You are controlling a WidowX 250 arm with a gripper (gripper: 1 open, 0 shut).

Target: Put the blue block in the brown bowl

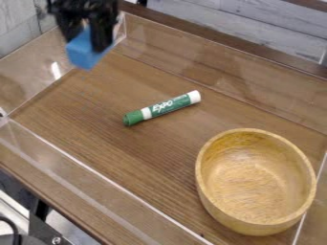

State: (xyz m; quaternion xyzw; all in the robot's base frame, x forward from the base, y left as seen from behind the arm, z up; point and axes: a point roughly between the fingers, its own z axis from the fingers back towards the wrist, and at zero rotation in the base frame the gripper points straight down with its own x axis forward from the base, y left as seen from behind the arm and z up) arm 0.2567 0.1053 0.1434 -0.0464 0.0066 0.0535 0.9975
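1. The gripper's fingers (60,25) are clamping on the blue block (87,48).
2. Relative to the marker (163,108), the block is hanging up and left; the bowl (255,182) is sitting down and right.

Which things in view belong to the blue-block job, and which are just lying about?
Part of the job:
- blue block, held up in the tool
- brown bowl, at the near right of the table

Just lying about:
- green-and-white Expo marker, on the table between block and bowl
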